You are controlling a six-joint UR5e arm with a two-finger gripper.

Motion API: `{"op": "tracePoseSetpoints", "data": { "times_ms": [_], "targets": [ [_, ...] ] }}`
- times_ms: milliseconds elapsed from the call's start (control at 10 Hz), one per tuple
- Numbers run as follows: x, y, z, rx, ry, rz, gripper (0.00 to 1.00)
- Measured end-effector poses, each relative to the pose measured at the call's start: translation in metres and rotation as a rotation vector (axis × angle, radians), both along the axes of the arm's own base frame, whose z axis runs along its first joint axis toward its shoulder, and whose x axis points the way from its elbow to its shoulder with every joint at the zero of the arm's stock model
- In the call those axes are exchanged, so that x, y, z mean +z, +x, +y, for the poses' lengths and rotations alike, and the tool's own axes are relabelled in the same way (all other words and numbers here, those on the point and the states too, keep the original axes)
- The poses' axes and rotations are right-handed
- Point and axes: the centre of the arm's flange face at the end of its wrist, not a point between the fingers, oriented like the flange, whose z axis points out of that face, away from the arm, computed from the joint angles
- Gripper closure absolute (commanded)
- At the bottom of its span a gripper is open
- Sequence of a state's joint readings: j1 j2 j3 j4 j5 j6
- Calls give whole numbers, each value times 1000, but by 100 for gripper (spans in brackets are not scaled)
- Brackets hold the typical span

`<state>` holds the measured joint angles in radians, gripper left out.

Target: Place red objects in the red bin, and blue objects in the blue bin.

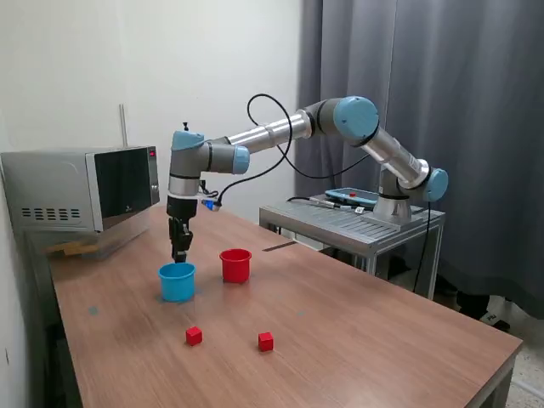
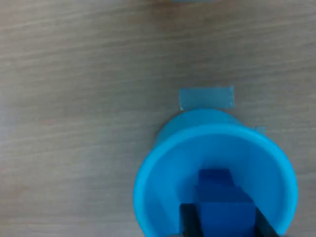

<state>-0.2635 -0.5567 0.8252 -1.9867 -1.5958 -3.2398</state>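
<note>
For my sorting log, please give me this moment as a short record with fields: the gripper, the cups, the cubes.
gripper: over the light blue cup, fingers on either side of a dark blue cube
gripper position, above the cup's rim
blue cup contents: another dark blue cube lies inside
red cup: beside the blue cup, on the exterior view's right; contents not visible
red cubes: two on the table, and, in front of the cups
background: microwave
</note>
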Motion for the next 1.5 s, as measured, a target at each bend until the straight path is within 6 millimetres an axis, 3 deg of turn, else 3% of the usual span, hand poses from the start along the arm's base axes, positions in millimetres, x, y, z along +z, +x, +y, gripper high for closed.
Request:
{"op": "tracePoseSetpoints", "data": {
  "times_ms": [600,700,1300,1500],
  "targets": [
    [0,-3,-7,16,-23,28,100],
    [-1,-3,-8,20,-24,30,0],
    [-2,-3,-12,30,-24,33,0],
    [-4,-1,-23,38,-27,24,0]
  ]
}}
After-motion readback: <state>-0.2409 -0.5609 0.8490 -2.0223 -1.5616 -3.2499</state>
